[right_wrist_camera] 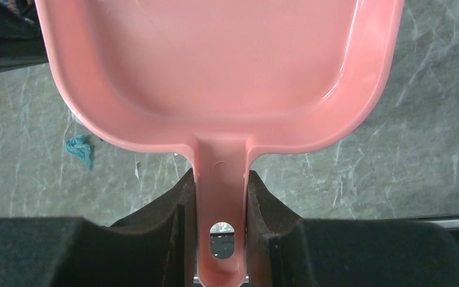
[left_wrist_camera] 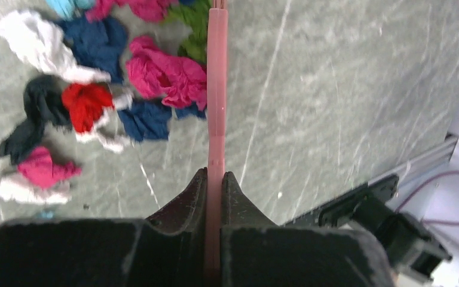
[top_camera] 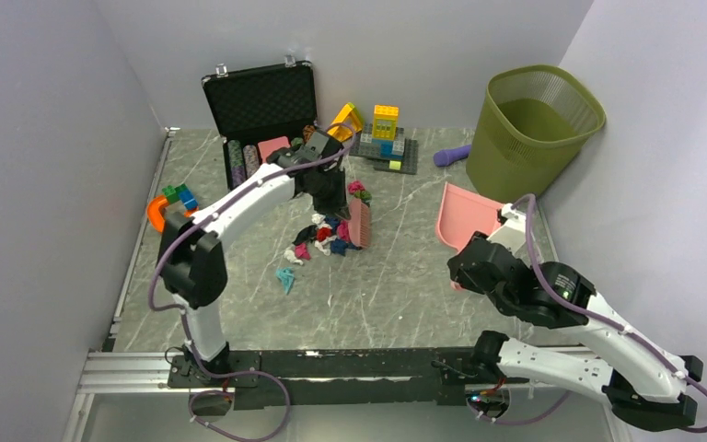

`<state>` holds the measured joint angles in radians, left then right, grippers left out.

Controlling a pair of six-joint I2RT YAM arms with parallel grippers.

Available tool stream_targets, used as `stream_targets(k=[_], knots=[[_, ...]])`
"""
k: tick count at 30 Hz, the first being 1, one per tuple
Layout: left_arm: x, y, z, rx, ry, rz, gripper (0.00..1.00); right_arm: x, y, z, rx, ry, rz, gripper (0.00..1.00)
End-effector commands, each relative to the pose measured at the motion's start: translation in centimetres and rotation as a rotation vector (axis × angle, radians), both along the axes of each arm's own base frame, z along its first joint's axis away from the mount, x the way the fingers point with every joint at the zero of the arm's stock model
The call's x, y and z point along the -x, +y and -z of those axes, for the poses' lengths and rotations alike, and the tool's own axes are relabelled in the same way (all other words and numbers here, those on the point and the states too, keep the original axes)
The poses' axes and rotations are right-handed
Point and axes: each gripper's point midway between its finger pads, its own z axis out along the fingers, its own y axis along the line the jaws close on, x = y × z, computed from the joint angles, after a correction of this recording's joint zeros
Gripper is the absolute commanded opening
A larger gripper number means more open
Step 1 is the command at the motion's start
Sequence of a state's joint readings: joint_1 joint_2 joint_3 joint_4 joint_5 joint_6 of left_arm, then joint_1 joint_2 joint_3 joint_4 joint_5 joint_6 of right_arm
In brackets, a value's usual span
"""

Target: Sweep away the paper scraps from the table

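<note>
The paper scraps point(top_camera: 325, 236) lie in a loose pile mid-table, in magenta, red, dark blue, white and black. One teal scrap point(top_camera: 285, 277) lies apart toward the near left, and a magenta one point(top_camera: 357, 189) lies behind the brush. My left gripper point(top_camera: 330, 189) is shut on a pink brush point(top_camera: 361, 222) that stands along the pile's right side. In the left wrist view the brush point(left_wrist_camera: 217, 89) has the scraps point(left_wrist_camera: 166, 75) against its left face. My right gripper point(right_wrist_camera: 220, 174) is shut on the handle of a pink dustpan point(right_wrist_camera: 215, 66), which is held up over the right of the table point(top_camera: 396, 285).
An open black case point(top_camera: 262, 99) with poker chips stands at the back. Building blocks point(top_camera: 384, 133) sit beside it, and more blocks point(top_camera: 171, 201) at the left edge. A green basket point(top_camera: 534, 129) stands back right, with a purple object point(top_camera: 451, 156) next to it.
</note>
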<state>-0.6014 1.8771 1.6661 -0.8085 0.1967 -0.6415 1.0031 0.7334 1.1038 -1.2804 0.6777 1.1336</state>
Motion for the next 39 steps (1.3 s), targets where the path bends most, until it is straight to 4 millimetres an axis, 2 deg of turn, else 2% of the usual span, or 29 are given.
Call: stream_targets(k=[1, 5, 9, 12, 14, 18, 23, 26, 30, 32, 35, 36, 38, 39], knots=[[4.1, 0.6, -5.7, 0.057, -0.081, 0.117, 0.00, -0.8, 1.8, -0.1, 0.026, -0.003, -0.058, 0.00], [4.8, 2.7, -10.1, 0.051, -0.203, 0.102, 0.00, -1.0, 4.6, 1.6, 0.133, 0.069, -0.227, 0.00], [4.0, 7.1, -13.2, -0.087, -0.329, 0.053, 0.00, 0.2, 8.3, 4.5, 0.165, 0.199, -0.434, 0.00], [3.0, 11.1, -14.0, -0.260, -0.403, 0.023, 0.00, 2.1, 11.1, 6.6, 0.133, 0.296, -0.620, 0.00], [3.1, 14.4, -13.5, -0.418, -0.386, 0.003, 0.00, 3.7, 12.3, 8.2, 0.125, 0.383, -0.736, 0.00], [4.3, 19.0, -12.0, -0.584, -0.284, -0.041, 0.00, 5.9, 12.9, 11.1, 0.174, 0.528, -0.864, 0.00], [6.7, 21.6, -9.1, -0.596, -0.203, -0.073, 0.00, 6.6, 14.3, 13.4, 0.229, 0.584, -0.949, 0.00], [8.3, 23.4, -6.6, -0.658, -0.134, -0.077, 0.00, 6.6, 15.4, 14.8, 0.276, 0.618, -0.980, 0.00], [10.2, 24.3, -4.5, -0.678, -0.061, -0.118, 0.00, 6.4, 16.7, 16.6, 0.392, 0.647, -0.994, 0.00], [10.7, 23.4, -3.4, -0.615, -0.048, -0.130, 0.00, 6.1, 17.3, 17.2, 0.437, 0.647, -0.999, 0.00], [11.4, 22.3, -2.3, -0.539, -0.034, -0.133, 0.00, 4.5, 18.1, 17.6, 0.476, 0.598, -0.962, 0.01], [11.5, 22.2, -2.1, -0.527, -0.036, -0.137, 0.00, 4.0, 18.3, 17.6, 0.481, 0.575, -0.944, 0.13], [11.5, 21.8, -1.9, -0.495, -0.046, -0.135, 0.00, 3.1, 18.5, 17.4, 0.482, 0.528, -0.913, 0.51], [11.6, 21.6, -1.8, -0.483, -0.050, -0.133, 0.00, 2.8, 18.6, 17.3, 0.476, 0.505, -0.899, 0.62]])
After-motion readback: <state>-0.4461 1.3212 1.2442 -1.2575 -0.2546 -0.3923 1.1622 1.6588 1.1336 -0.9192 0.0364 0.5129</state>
